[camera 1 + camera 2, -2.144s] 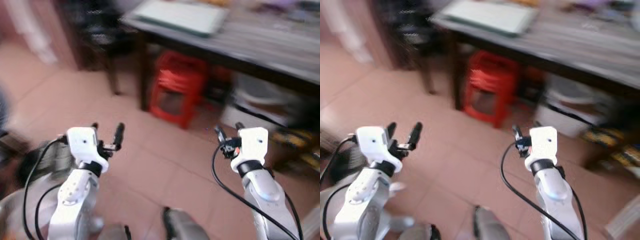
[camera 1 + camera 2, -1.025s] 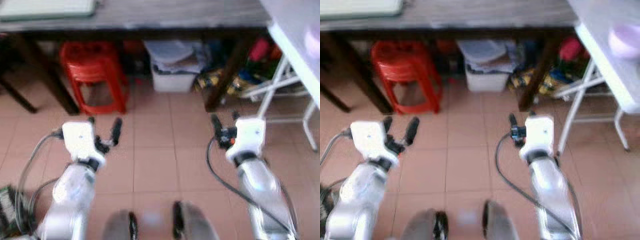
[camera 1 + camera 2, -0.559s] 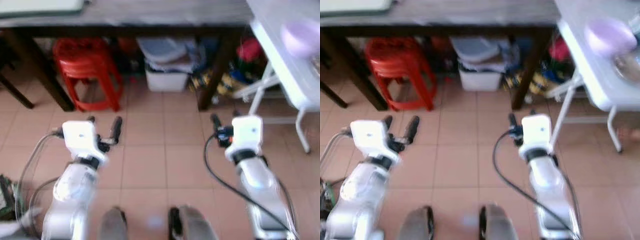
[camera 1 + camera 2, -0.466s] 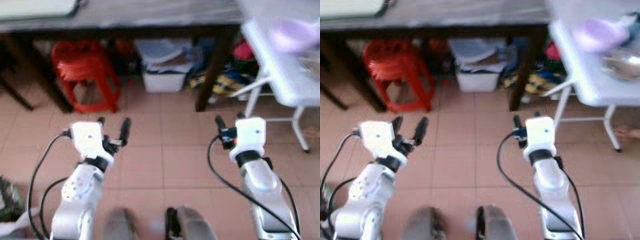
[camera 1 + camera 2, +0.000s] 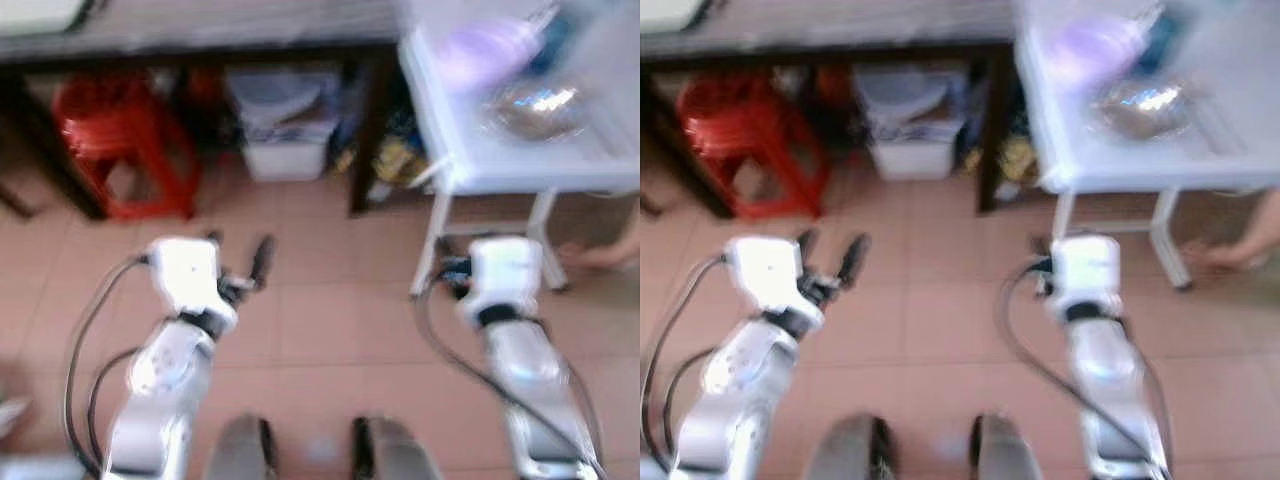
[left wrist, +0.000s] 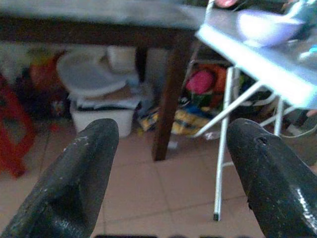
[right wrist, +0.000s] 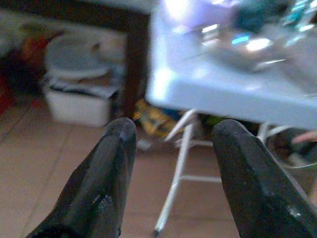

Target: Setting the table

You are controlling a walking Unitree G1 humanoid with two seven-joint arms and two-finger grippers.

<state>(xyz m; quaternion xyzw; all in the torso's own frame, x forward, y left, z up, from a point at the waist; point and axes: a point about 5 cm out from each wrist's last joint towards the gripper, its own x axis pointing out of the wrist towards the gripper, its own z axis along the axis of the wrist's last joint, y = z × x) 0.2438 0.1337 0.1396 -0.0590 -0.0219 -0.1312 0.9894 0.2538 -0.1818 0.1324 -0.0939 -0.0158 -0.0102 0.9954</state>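
Observation:
A white folding table [image 5: 470,172] stands at the upper right, blurred. On it sit a lilac bowl [image 5: 478,52] and a shiny metal bowl [image 5: 538,102], with something teal [image 5: 556,28] behind them. My left gripper [image 5: 238,250] is held out over the tiled floor, open and holding nothing; its wrist view looks past both fingers [image 6: 84,168] at the table's legs. My right gripper [image 5: 448,268] hovers just in front of the white table's near leg, above the height of its top. It is also open and holds nothing, its fingers [image 7: 111,173] framing the table edge.
A dark wooden table [image 5: 200,30] runs along the back, with a red plastic stool [image 5: 120,140] and a white lidded box [image 5: 285,150] beneath it. Clutter [image 5: 395,160] lies between the two tables. A person's foot [image 5: 600,255] rests on the floor at the right.
The camera has swung to the right, so the white table and its bowls have come further into view. Both arms keep the same raised pose, grippers open.

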